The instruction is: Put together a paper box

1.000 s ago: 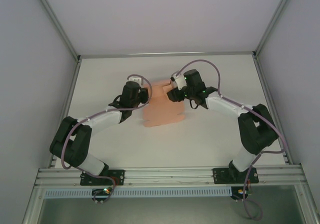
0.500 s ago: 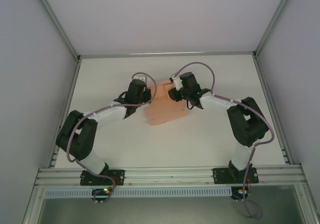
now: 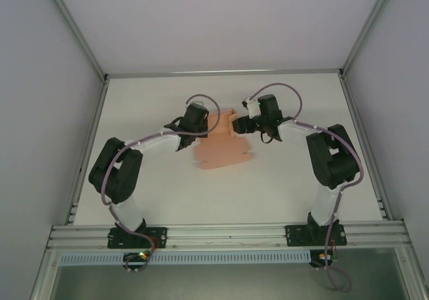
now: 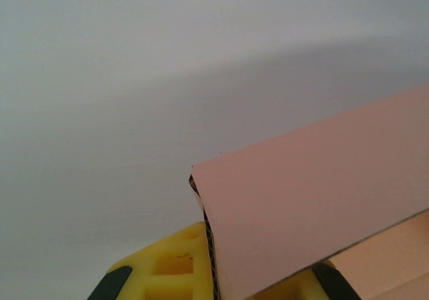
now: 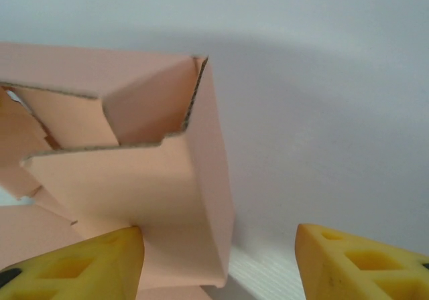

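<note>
Salmon-pink card, the paper box [image 3: 221,149], is being held half-folded at the middle of the table [image 3: 301,186]. Its left flap is being clamped by the left gripper [image 4: 216,278]. A raised wall at its far right is being straddled by the right gripper [image 5: 218,260], fingers apart. Bare tabletop is being left free nearer and rightward.

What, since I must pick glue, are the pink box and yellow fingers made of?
The paper box looks like corrugated card, matte salmon-pink: its cut edges show brown fluting. The yellow fingers are probably moulded matte plastic, given their recessed pockets.
</note>
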`<act>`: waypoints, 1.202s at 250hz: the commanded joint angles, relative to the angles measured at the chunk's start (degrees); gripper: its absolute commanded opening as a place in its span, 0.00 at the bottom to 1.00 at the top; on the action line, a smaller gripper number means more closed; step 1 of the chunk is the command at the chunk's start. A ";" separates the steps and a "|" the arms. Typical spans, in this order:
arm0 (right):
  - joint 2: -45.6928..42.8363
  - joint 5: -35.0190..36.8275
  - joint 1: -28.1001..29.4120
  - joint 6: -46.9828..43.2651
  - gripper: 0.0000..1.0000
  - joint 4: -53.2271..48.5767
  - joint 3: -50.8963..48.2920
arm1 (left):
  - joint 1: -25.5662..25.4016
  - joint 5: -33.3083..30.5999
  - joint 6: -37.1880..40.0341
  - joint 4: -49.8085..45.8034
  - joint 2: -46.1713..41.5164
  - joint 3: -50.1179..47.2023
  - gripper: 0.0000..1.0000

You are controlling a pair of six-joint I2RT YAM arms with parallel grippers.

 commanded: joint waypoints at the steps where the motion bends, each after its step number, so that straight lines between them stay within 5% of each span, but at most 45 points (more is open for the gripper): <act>1: 1.65 -12.86 0.08 0.65 0.64 4.15 -0.15 | -0.84 1.00 1.84 -3.78 1.41 1.18 0.00; 145: 5.47 -8.63 3.99 -0.76 0.69 -0.13 3.04 | -0.78 2.00 0.91 -4.59 3.93 2.56 0.00; 230: 8.02 10.24 6.43 1.94 0.56 -9.42 7.71 | -0.93 2.21 0.62 -4.17 3.30 2.10 0.00; 276: 8.88 23.82 8.08 4.55 0.27 -11.44 7.96 | -1.02 1.52 -0.05 -5.16 3.46 2.41 0.00; 301: 8.97 30.45 9.20 4.70 0.21 -11.28 7.78 | -1.19 0.66 -0.09 -6.00 3.72 2.96 0.00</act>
